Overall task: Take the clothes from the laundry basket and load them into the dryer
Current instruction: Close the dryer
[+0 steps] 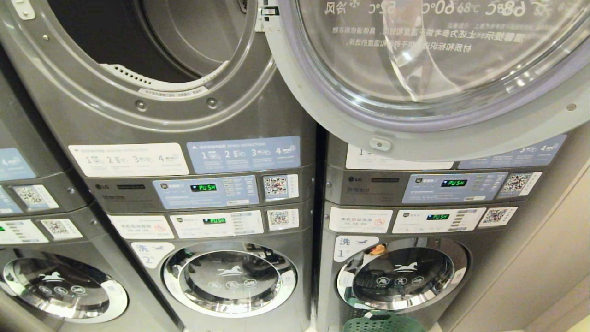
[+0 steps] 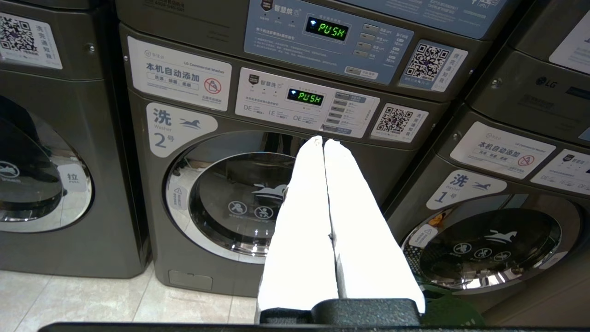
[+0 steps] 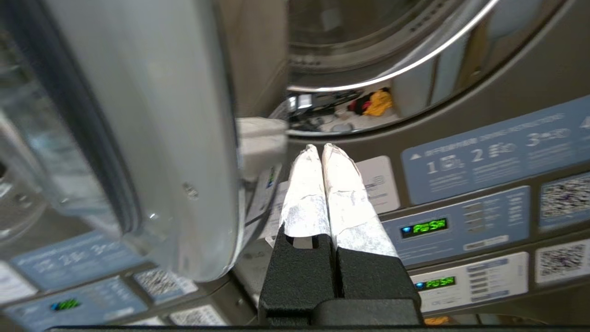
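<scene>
While the dryer door (image 1: 428,78) hangs wide open off the upper machine, both arms come up empty-handed: the right gripper (image 3: 321,150) has its taped fingers (image 3: 306,193) pressed flat together with nothing between them, raised just beside that door's edge and pointing at the control panel (image 3: 461,221) of the neighbouring stack. Over by washer number two (image 2: 230,203), the left gripper (image 2: 322,143) is parked low, fingers clenched tip to tip, also carrying nothing. And the clothes? Some show, but only reflected in a door's shiny rim; the green laundry basket (image 1: 382,323) peeks in on the floor, well below the dryer door and right against the lower washer (image 1: 401,276) under it. That's the gap that matters: the load sits far beneath the right gripper's fingertips, on that arm's own side, so I'd judge the right arm the nearer candidate, needing to drop and spread its fingers. The open drum (image 1: 152,41) waits above, to the door's left.
</scene>
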Robot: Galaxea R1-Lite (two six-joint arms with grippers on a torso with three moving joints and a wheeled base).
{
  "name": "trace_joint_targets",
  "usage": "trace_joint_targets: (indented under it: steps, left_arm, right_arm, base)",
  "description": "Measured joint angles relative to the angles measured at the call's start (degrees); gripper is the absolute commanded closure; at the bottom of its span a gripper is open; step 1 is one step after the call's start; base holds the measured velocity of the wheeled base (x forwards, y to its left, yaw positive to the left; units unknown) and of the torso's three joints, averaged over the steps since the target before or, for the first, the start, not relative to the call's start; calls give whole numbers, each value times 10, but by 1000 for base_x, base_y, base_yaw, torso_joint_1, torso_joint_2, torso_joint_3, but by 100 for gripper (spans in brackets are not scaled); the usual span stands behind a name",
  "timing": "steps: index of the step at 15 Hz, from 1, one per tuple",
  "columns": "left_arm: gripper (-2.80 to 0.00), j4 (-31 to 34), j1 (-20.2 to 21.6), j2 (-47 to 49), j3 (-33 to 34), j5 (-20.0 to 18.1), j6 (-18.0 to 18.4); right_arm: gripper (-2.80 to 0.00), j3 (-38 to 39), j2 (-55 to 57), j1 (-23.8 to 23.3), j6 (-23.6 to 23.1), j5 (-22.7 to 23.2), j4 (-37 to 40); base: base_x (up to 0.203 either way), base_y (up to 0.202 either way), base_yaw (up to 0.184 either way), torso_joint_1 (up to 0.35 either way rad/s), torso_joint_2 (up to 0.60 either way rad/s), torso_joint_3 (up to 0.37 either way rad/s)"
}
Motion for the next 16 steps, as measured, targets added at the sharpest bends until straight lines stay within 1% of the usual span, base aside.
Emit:
trace_joint_targets:
  steps: [6,9,11,13,15,16]
  left_arm:
    - [0,0,0,0,0,0,0]
    - [0,0,0,0,0,0,0]
    - [0,0,0,0,0,0,0]
    - [0,0,0,0,0,0,0]
    - [0,0,0,0,0,0,-1]
    - [0,0,0,0,0,0,-1]
  right_arm:
    - [0,18,-22,1,-3,63,0]
    - [0,55,-58,3,-23,102,1]
    - [0,76,-89,3,-35,149,4]
    - [0,83,-112,3,-59,195,6]
    - [0,82,-122,4,-81,226,17]
    - [0,83,-126,3,-85,228,25]
  base:
    - [0,0,0,0,0,0]
    - [0,0,0,0,0,0]
    - [0,0,0,0,0,0]
    - [0,0,0,0,0,0]
    - [0,0,0,0,0,0]
    - [0,0,0,0,0,0]
